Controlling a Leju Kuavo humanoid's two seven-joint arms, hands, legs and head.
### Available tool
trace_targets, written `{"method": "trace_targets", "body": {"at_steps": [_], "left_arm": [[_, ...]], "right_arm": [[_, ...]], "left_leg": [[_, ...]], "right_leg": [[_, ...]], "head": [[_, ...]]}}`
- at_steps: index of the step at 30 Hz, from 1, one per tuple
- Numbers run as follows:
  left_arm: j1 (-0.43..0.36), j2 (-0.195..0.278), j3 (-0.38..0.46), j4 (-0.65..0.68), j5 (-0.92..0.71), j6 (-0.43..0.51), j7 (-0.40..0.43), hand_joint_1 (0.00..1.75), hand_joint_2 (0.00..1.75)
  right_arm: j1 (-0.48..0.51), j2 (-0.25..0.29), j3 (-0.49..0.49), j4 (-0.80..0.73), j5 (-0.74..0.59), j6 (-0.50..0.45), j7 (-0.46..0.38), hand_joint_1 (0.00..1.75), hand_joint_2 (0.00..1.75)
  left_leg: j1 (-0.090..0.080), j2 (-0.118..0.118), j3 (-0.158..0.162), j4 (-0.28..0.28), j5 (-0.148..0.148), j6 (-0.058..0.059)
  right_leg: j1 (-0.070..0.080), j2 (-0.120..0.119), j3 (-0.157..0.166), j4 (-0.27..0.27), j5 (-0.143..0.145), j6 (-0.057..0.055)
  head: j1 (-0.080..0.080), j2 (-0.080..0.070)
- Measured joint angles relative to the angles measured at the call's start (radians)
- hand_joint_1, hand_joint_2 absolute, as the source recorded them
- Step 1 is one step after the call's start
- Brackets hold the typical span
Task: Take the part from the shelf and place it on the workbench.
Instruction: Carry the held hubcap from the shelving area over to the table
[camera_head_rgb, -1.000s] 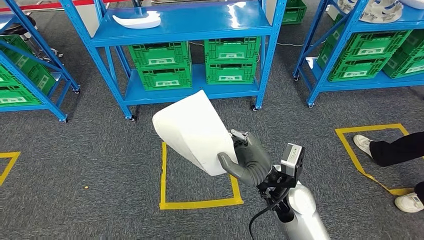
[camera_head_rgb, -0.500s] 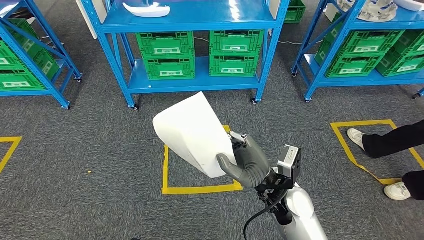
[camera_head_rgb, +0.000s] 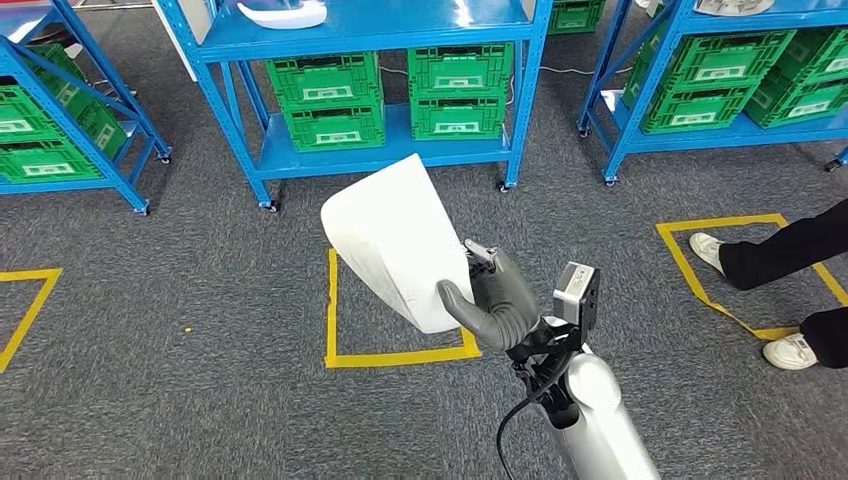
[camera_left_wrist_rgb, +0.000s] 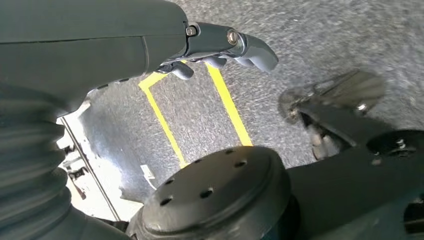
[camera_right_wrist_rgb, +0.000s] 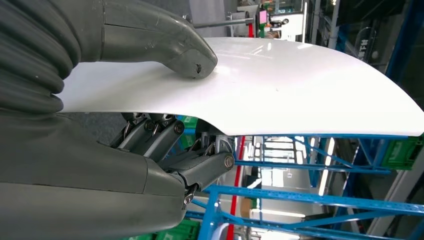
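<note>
Grey speckled carpet (camera_head_rgb: 180, 400) covers the floor, marked with yellow tape squares (camera_head_rgb: 395, 355). Blue steel shelves (camera_head_rgb: 370, 25) on castors carry green slatted plastic crates (camera_head_rgb: 330, 100), their contents hidden, and one white moulded piece (camera_head_rgb: 282, 13) lies on the top board. Held up over the tape square, the part (camera_head_rgb: 395, 240), a smooth, glossy, curved white shell, is pinched by the right hand (camera_head_rgb: 500, 305), thumb on one face, fingers beneath. Hanging low, the left hand (camera_left_wrist_rgb: 220, 47) holds nothing, fingers loosely curled.
</note>
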Motion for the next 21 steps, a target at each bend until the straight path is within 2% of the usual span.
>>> {"method": "trace_targets", "body": {"at_steps": [1, 2, 3, 4, 5, 6, 7, 8, 9, 10, 12, 13, 14, 15, 16, 17, 18, 19, 20, 21], "left_arm": [[0.000, 0.001, 0.003, 0.000, 0.001, 0.000, -0.001, 0.00, 1.75], [-0.001, 0.001, 0.005, 0.000, 0.002, 0.000, -0.002, 0.00, 1.75], [-0.002, 0.002, 0.007, -0.001, 0.003, 0.000, -0.003, 0.00, 1.75], [-0.003, 0.002, 0.009, -0.001, 0.004, 0.000, -0.006, 0.00, 1.75], [-0.004, 0.002, 0.010, -0.002, 0.005, 0.000, -0.007, 0.00, 1.75], [-0.004, 0.003, 0.012, -0.002, 0.006, 0.000, -0.009, 0.00, 1.75], [-0.002, 0.002, 0.014, -0.001, 0.007, 0.000, -0.010, 0.00, 1.75], [-0.001, 0.002, 0.016, -0.001, 0.008, 0.000, -0.011, 0.00, 1.75], [-0.001, 0.002, 0.019, -0.001, 0.008, 0.000, -0.012, 0.00, 1.75], [-0.001, 0.001, 0.021, -0.001, 0.008, 0.000, -0.013, 0.00, 1.75], [-0.001, 0.002, 0.023, -0.001, 0.008, 0.000, -0.013, 0.00, 1.75], [0.000, 0.002, 0.024, -0.002, 0.008, 0.000, -0.013, 0.00, 1.75], [0.001, 0.002, 0.025, -0.002, 0.009, 0.000, -0.013, 0.00, 1.75], [0.001, 0.002, 0.025, -0.001, 0.009, 0.000, -0.013, 0.00, 1.75], [0.002, 0.001, 0.026, -0.001, 0.010, 0.000, -0.013, 0.00, 1.75], [0.002, 0.001, 0.027, -0.001, 0.010, 0.000, -0.013, 0.00, 1.75], [0.002, 0.001, 0.027, -0.001, 0.010, 0.000, -0.014, 0.00, 1.75], [0.002, 0.001, 0.028, -0.001, 0.011, 0.000, -0.015, 0.00, 1.75], [0.002, 0.001, 0.030, -0.002, 0.011, 0.000, -0.016, 0.00, 1.75], [0.002, 0.001, 0.032, -0.002, 0.011, 0.000, -0.016, 0.00, 1.75]], "right_arm": [[-0.004, 0.002, 0.001, 0.006, 0.002, -0.002, 0.004, 1.75, 1.75], [-0.009, 0.004, 0.002, 0.010, 0.004, -0.004, 0.007, 1.75, 1.75], [-0.014, 0.006, 0.004, 0.015, 0.005, -0.006, 0.008, 1.75, 1.75], [-0.018, 0.008, 0.006, 0.019, 0.005, -0.008, 0.008, 1.75, 1.75], [-0.023, 0.009, 0.008, 0.022, 0.005, -0.010, 0.007, 1.75, 1.75], [-0.027, 0.011, 0.010, 0.026, 0.005, -0.012, 0.007, 1.75, 1.75], [-0.031, 0.012, 0.013, 0.030, 0.005, -0.014, 0.007, 1.75, 1.75], [-0.034, 0.012, 0.015, 0.035, 0.007, -0.016, 0.007, 1.75, 1.75], [-0.037, 0.013, 0.016, 0.039, 0.008, -0.018, 0.007, 1.75, 1.75], [-0.040, 0.013, 0.017, 0.044, 0.010, -0.021, 0.006, 1.75, 1.75], [-0.044, 0.012, 0.018, 0.053, 0.013, -0.025, 0.005, 1.75, 1.75], [-0.045, 0.012, 0.019, 0.057, 0.014, -0.027, 0.004, 1.75, 1.75], [-0.045, 0.012, 0.019, 0.061, 0.015, -0.029, 0.004, 1.75, 1.75], [-0.045, 0.012, 0.019, 0.064, 0.015, -0.031, 0.004, 1.75, 1.75], [-0.045, 0.012, 0.020, 0.066, 0.016, -0.033, 0.004, 1.75, 1.75], [-0.045, 0.012, 0.020, 0.068, 0.016, -0.034, 0.003, 1.75, 1.75], [-0.047, 0.012, 0.020, 0.068, 0.014, -0.034, 0.002, 1.75, 1.75], [-0.049, 0.013, 0.021, 0.069, 0.012, -0.034, 0.000, 1.75, 1.75], [-0.051, 0.013, 0.021, 0.069, 0.009, -0.034, -0.003, 1.75, 1.75], [-0.053, 0.013, 0.022, 0.069, 0.006, -0.034, -0.005, 1.75, 1.75]], "left_leg": [[0.000, 0.000, 0.032, -0.030, 0.025, 0.001], [0.000, 0.000, 0.081, -0.090, 0.046, 0.004], [-0.001, -0.001, 0.136, -0.165, 0.051, 0.007], [-0.003, -0.002, 0.178, -0.225, 0.047, 0.012], [-0.006, -0.004, 0.204, -0.270, 0.039, 0.017], [-0.008, -0.005, 0.210, -0.288, 0.034, 0.022], [-0.008, -0.006, 0.203, -0.291, 0.041, 0.029], [-0.007, -0.004, 0.197, -0.294, 0.049, 0.036], [-0.004, -0.002, 0.190, -0.295, 0.060, 0.045], [-0.002, 0.000, 0.180, -0.297, 0.073, 0.053], [-0.001, 0.002, 0.149, -0.296, 0.099, 0.062], [-0.001, 0.002, 0.132, -0.294, 0.112, 0.062], [-0.001, 0.003, 0.114, -0.292, 0.125, 0.061], [-0.001, 0.003, 0.096, -0.290, 0.138, 0.060], [-0.001, 0.003, 0.078, -0.287, 0.149, 0.057], [-0.001, 0.003, 0.061, -0.283, 0.161, 0.054], [-0.002, 0.002, 0.048, -0.278, 0.171, 0.050], [-0.003, 0.002, 0.038, -0.274, 0.180, 0.045], [-0.004, 0.002, 0.033, -0.273, 0.189, 0.039], [-0.004, 0.002, 0.032, -0.275, 0.198, 0.032]], "right_leg": [[0.000, -0.001, -0.016, 0.006, 0.008, 0.002], [0.000, -0.001, -0.031, 0.012, 0.016, 0.004], [0.001, -0.001, -0.044, 0.018, 0.023, 0.008], [0.002, -0.001, -0.052, 0.021, 0.031, 0.013], [0.002, -0.001, -0.056, 0.023, 0.038, 0.018], [0.002, -0.002, -0.058, 0.021, 0.047, 0.024], [0.002, -0.002, -0.058, 0.018, 0.055, 0.029], [0.001, 0.000, -0.062, 0.020, 0.055, 0.035], [0.000, 0.002, -0.069, 0.032, 0.036, 0.041], [0.000, 0.005, -0.081, 0.061, 0.000, 0.045], [-0.004, 0.007, -0.115, 0.179, -0.104, 0.053], [-0.005, 0.008, -0.127, 0.244, -0.139, 0.056], [-0.005, 0.008, -0.130, 0.294, -0.150, 0.057], [-0.006, 0.008, -0.119, 0.314, -0.138, 0.058], [-0.006, 0.008, -0.090, 0.296, -0.110, 0.057], [-0.006, 0.008, -0.043, 0.248, -0.083, 0.055], [-0.006, 0.008, 0.016, 0.176, -0.078, 0.051], [-0.005, 0.009, 0.071, 0.100, -0.087, 0.047], [-0.002, 0.010, 0.108, 0.043, -0.102, 0.042], [0.000, 0.011, 0.126, 0.009, -0.115, 0.037]], "head": [[0.000, 0.000], [0.000, 0.000], [0.000, 0.000], [0.000, 0.000], [0.001, 0.000], [0.001, 0.000], [0.002, 0.000], [0.002, 0.000], [0.003, 0.000], [0.003, 0.000], [0.005, 0.000], [0.005, 0.000], [0.005, 0.000], [0.005, 0.000], [0.005, 0.000], [0.005, 0.000], [0.005, 0.000], [0.004, 0.000], [0.005, 0.000], [0.004, 0.000]]}}
